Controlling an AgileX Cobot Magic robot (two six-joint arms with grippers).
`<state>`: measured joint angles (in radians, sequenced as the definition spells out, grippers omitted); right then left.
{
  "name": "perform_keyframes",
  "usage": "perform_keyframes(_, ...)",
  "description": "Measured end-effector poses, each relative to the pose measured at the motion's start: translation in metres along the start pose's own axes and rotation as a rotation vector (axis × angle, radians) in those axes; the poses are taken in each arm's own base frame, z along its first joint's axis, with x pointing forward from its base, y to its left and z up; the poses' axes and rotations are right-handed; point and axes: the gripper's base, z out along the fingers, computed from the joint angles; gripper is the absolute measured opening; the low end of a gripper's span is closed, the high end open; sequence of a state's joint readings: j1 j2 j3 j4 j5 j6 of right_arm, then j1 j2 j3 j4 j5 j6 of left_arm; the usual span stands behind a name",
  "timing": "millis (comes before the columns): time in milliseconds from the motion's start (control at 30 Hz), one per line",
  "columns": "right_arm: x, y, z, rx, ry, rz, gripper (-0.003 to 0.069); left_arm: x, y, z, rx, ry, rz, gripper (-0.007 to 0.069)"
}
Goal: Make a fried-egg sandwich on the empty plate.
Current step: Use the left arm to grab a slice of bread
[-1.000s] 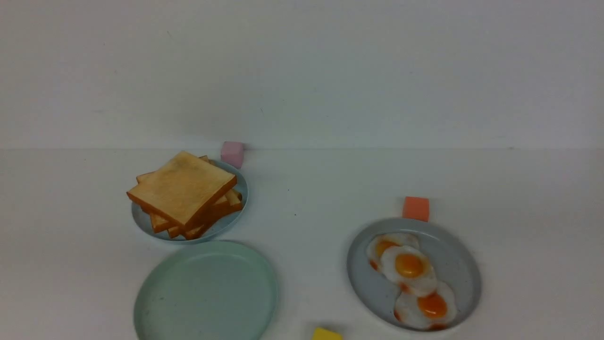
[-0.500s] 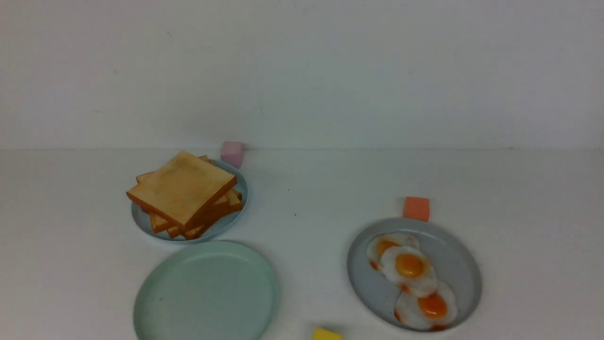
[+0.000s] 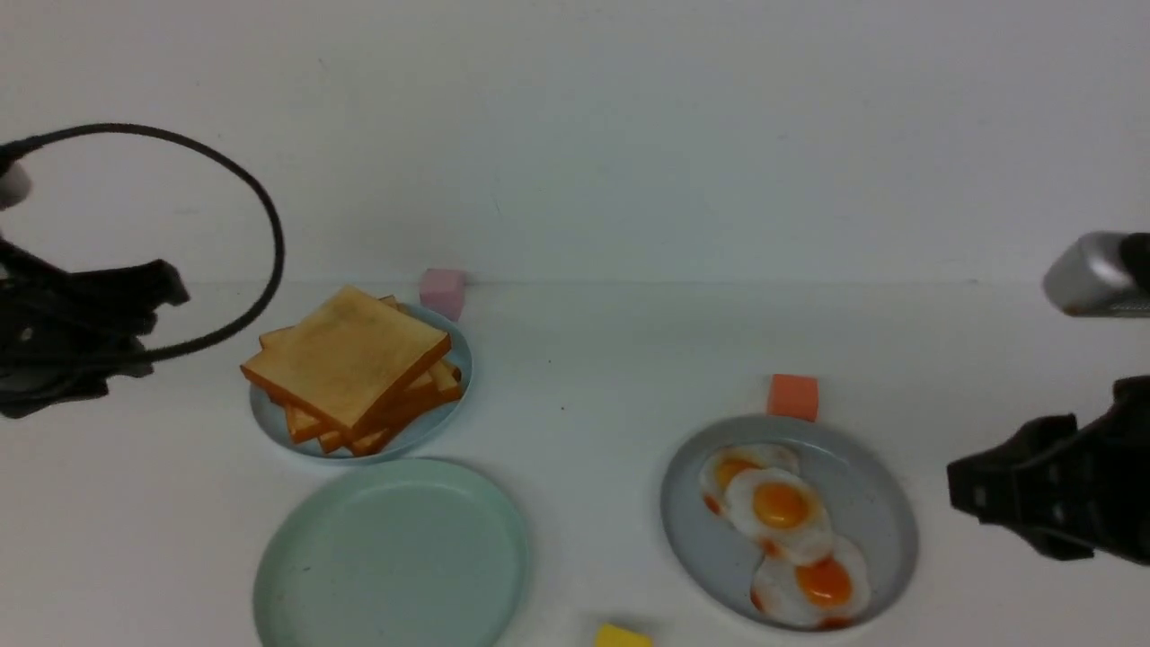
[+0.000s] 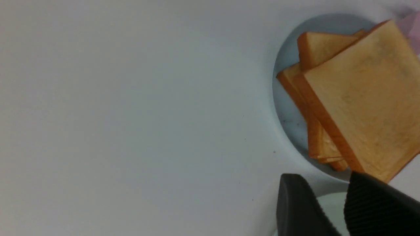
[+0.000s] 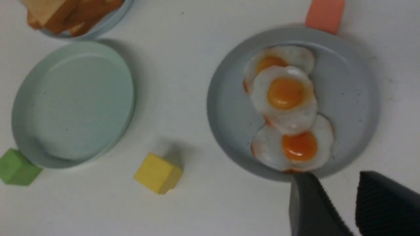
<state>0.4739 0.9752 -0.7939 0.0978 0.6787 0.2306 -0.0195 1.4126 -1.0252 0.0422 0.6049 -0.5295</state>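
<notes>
Left wrist view: The step in hand looks like the first approach, with no sandwich begun. The left hand is parted and grasps nothing, its two fingertips apart. Near it, the toast slices lie stacked askew on a light-blue plate. The mint-green plate shows partly behind the fingers. The next move probably calls for this hand to reach down over the stack and take only the top slice by its crusts.

Right wrist view: The right hand is also parted and bears nothing. Near it, the fried eggs overlap on a grey plate. An egg would be wanted once bread is down; the overlap could make lifting just one tricky. Farther from this hand are a yellow block and a green block.

Front view: The toast is to the left hand's right, and the bare mint-green plate is nearer the camera on that same side. The eggs are to the right hand's left, apart from it. Counted across the desk: three plates, three eggs, and four blocks, including a pink block and an orange block. There are several toast slices, but overlap hides the exact number.
</notes>
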Motion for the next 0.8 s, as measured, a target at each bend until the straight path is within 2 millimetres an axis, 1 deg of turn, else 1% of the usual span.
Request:
perform_keyframes(67,0.001,0.003,0.0,-0.012,0.005,-0.013,0.0241,-0.008,-0.007,0.016,-0.002,0.055,0.01,0.0238)
perform_keyframes(100,0.001,0.004,0.0,-0.013,0.005,-0.014,0.0241,-0.009,-0.008,0.017,-0.004,0.058,0.022,0.0238)
perform_keyframes(200,0.002,0.005,0.0,-0.018,0.009,-0.02,0.0241,-0.021,-0.02,0.041,0.027,0.123,0.05,0.0239)
perform_keyframes(333,0.005,0.004,0.0,-0.011,0.039,-0.02,0.0241,-0.033,-0.021,0.062,0.063,0.175,0.022,0.0251)
perform_keyframes(467,0.008,0.003,0.0,-0.001,0.081,-0.02,0.0241,-0.054,0.0,0.082,0.136,0.227,-0.079,0.0259)
perform_keyframes(567,0.009,0.003,0.0,0.002,0.091,-0.021,0.0241,-0.06,0.013,0.094,0.21,0.252,-0.136,0.026)
perform_keyframes(600,0.009,0.003,0.0,0.002,0.09,-0.021,0.0241,-0.061,0.017,0.095,0.219,0.255,-0.14,0.026)
perform_keyframes(633,0.009,0.003,0.0,0.002,0.091,-0.021,0.0241,-0.063,0.024,0.103,0.263,0.269,-0.166,0.0265)
perform_keyframes(700,0.009,0.003,0.0,0.003,0.091,-0.022,0.0241,-0.064,0.029,0.108,0.288,0.275,-0.179,0.0274)
perform_keyframes(733,0.009,0.003,0.0,0.004,0.091,-0.023,0.0241,-0.063,0.032,0.116,0.308,0.286,-0.194,0.0293)
perform_keyframes(767,0.009,0.003,0.0,0.005,0.091,-0.024,0.0241,-0.063,0.032,0.117,0.314,0.287,-0.199,0.0297)
perform_keyframes(800,0.009,0.003,0.0,0.005,0.09,-0.024,0.0241,-0.061,0.034,0.124,0.323,0.297,-0.199,0.0327)
